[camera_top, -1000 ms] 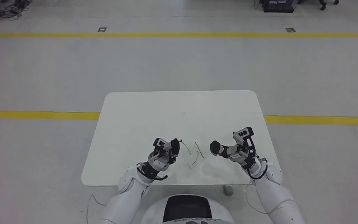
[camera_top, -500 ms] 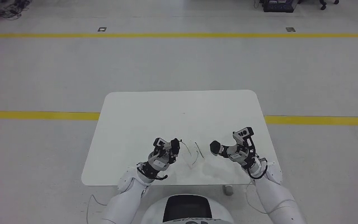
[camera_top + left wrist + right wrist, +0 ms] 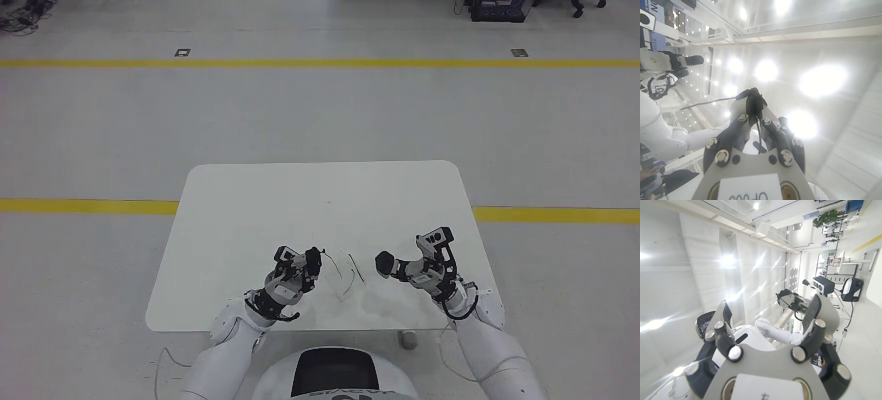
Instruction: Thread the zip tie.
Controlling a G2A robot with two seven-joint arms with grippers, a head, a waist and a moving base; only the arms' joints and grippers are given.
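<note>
The zip tie (image 3: 346,272) is a thin dark strip that curves out from my left gripper (image 3: 311,264) over the white table. In the left wrist view the left gripper (image 3: 753,97) is shut on the zip tie (image 3: 708,102), with one end sticking out sideways and the rest running down between the fingers. My right gripper (image 3: 392,267) is held up a short way to the right of the tie, tips pointing toward it. In its own view the right gripper (image 3: 768,311) stands open, nothing between its ribbed pads (image 3: 811,310). Farther off there, the left gripper (image 3: 786,298) faces it.
The white table has bare surface beyond both grippers. Grey floor with yellow lines (image 3: 320,63) surrounds it.
</note>
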